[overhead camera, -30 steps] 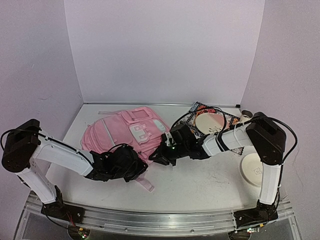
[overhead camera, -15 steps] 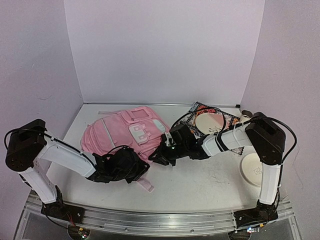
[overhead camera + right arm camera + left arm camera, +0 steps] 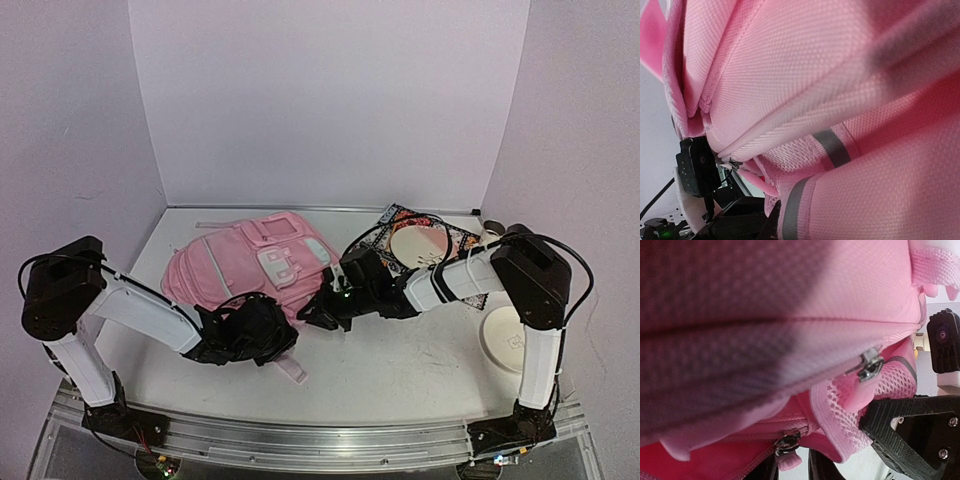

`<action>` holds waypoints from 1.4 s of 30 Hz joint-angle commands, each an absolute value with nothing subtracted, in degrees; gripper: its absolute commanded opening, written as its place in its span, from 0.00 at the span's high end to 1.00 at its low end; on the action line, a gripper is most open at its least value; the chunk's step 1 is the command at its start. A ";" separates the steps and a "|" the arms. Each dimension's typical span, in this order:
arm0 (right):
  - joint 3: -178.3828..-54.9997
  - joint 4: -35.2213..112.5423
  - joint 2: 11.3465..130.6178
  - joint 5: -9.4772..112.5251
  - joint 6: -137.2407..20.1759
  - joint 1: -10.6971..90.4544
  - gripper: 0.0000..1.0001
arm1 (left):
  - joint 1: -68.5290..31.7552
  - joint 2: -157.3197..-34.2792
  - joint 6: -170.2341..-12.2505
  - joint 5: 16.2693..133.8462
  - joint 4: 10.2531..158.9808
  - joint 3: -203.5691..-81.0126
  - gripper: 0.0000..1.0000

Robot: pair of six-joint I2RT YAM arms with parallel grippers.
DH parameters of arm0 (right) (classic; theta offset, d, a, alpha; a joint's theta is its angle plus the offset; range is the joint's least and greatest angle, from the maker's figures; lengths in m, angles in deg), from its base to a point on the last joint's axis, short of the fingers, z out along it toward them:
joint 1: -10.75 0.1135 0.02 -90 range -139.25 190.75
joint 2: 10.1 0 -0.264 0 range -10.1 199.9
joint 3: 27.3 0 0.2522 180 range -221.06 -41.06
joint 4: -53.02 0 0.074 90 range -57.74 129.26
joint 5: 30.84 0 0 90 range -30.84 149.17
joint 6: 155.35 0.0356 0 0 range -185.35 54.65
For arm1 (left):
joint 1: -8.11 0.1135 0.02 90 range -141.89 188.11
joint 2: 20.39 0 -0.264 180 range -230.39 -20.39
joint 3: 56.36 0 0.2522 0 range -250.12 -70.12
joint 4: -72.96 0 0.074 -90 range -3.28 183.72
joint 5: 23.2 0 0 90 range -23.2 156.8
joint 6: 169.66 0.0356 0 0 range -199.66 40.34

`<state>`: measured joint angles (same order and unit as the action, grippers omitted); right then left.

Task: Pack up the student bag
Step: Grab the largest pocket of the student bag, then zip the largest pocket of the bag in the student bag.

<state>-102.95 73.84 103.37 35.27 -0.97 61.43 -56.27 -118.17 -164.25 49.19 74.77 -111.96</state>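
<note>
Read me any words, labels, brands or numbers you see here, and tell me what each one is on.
No text can be read.
On the student bag: white patches show no legible lettering.
On the patterned cloth: print only, too small to tell.
On the white plate: faint mark, too small to read.

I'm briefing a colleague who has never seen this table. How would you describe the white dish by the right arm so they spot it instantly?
Start from the big pink student bag at the table's left, then cross to the right edge, where the right arm stands. The white dish lies on bare table beside it, unlike the cream disc farther back on a patterned mat.
</note>
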 commanded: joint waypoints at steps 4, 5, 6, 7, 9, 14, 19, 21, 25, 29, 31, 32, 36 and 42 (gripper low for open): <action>-104.42 77.16 103.12 33.82 -1.62 61.26 0.85 | -55.26 -118.23 -163.72 49.76 83.42 -112.56 0.94; -104.16 77.14 103.05 33.91 -1.70 61.08 0.85 | -55.29 -117.52 -163.20 49.81 84.29 -112.46 0.97; -103.95 77.14 103.01 33.94 -1.76 60.86 0.85 | -55.28 -116.79 -162.74 49.76 85.38 -112.69 0.99; -103.80 77.14 102.97 33.98 -1.86 60.64 0.85 | -55.25 -116.02 -162.04 49.67 87.00 -113.14 1.00; -103.72 77.14 102.96 34.18 -2.20 60.20 0.87 | -55.25 -114.77 -160.03 49.57 91.24 -114.52 1.00; -103.60 77.14 103.15 33.97 -2.69 58.69 0.93 | -55.26 -112.55 -155.21 50.49 100.58 -117.42 1.00; -103.17 76.25 102.72 33.92 -4.03 56.72 1.00 | -55.26 -108.79 -153.33 52.16 106.70 -115.87 1.00; -103.04 75.67 102.69 33.91 -4.69 55.77 1.00 | -55.25 -106.40 -153.05 52.12 108.79 -114.49 1.00; -102.85 74.96 102.67 33.64 -6.11 54.18 1.00 | -55.19 -102.11 -151.74 51.00 114.52 -113.22 1.00; -103.09 74.08 103.02 32.86 -7.83 52.33 1.00 | -54.92 -98.44 -150.70 49.48 120.20 -112.74 1.00; -103.75 72.79 103.48 32.69 -9.19 51.26 1.00 | -54.51 -97.43 -150.50 48.87 124.03 -112.83 1.00; -104.14 71.73 103.65 32.76 -10.04 50.69 1.00 | -54.36 -97.05 -150.54 48.48 126.04 -112.95 1.00; -106.72 67.74 104.59 33.07 -13.59 48.57 1.00 | -54.29 -94.67 -151.41 46.65 132.68 -113.39 1.00; -112.74 62.82 107.08 33.87 -17.71 45.80 1.00 | -54.24 -89.73 -152.37 44.33 141.76 -115.02 1.00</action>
